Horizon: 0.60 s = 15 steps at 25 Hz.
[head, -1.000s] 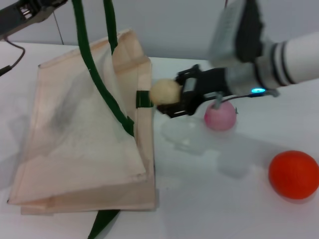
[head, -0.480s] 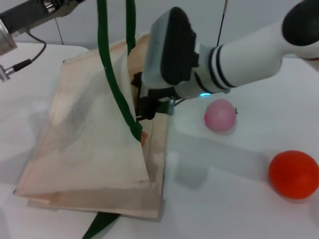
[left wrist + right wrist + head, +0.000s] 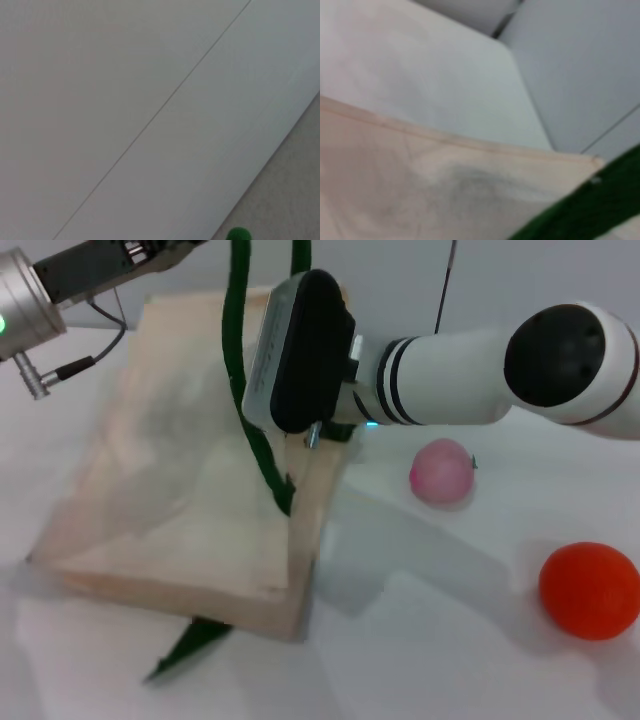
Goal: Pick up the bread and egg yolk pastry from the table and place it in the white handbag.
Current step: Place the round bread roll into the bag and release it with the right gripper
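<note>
A white table (image 3: 450, 640) runs up to a pale grey wall, and on it lies the white handbag (image 3: 180, 510), its dark green straps (image 3: 245, 390) pulled upward out of the top of the head view.

Compared with a second ago, the right gripper (image 3: 315, 435) has travelled from beside the bag's edge, where it held the egg yolk pastry in the open, to a spot over the bag's mouth; its black wrist housing now covers the opening. The pastry is no longer visible anywhere, and whether it sits inside the bag or is hidden behind the housing cannot be told. Nor can it be told whether the gripper's fingers are spread or pressed together. The bag itself has shifted and tilted, its upper edge lifted higher than before.

The left gripper is out of sight past the upper edge; only its arm (image 3: 60, 290) shows above the bag's far corner.

A pink ball (image 3: 441, 471) lies just beside the bag's right side, and an orange ball (image 3: 589, 591) well apart, further right. The bread is not seen.
</note>
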### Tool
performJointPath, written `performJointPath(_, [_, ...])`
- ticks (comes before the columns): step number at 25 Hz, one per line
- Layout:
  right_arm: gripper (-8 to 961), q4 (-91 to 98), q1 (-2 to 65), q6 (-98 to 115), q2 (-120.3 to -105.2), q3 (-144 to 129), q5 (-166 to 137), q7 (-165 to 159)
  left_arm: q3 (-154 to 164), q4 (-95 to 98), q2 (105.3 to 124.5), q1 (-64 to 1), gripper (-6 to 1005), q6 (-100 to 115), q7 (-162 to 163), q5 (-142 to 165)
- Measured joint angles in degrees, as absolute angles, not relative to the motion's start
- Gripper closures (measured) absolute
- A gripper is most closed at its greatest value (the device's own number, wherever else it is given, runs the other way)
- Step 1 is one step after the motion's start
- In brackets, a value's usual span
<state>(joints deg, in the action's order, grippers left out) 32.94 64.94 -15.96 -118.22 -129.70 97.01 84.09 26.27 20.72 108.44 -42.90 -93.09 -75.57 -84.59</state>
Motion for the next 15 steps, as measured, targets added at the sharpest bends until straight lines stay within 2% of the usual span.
performJointPath(15, [303,34.6,63.9,-12.7,-118.15,-131.5,98.2,84.8,26.0,20.6,108.89,-42.6,880,-91.2,-75.8,-83.9])
